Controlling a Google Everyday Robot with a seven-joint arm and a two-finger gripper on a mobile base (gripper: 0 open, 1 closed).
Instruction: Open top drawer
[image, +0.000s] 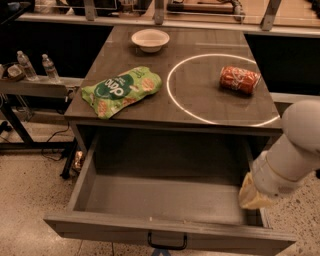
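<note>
The arm (295, 150) is a smooth, glossy white shell built of thick rounded sections. It has a bulging dome-like joint at its upper end and a shallow ring seam where one cylindrical section meets the next. It narrows down to the pincer (251, 192), a lumpy, pale yellowish-tan piece, duller than the white casing, which sits at the right inner side of the open top drawer (165, 200).

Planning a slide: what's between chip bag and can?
Camera view: only bare tabletop and the white ring's left arc. The gripper sits at the top drawer's right inner side.
</note>
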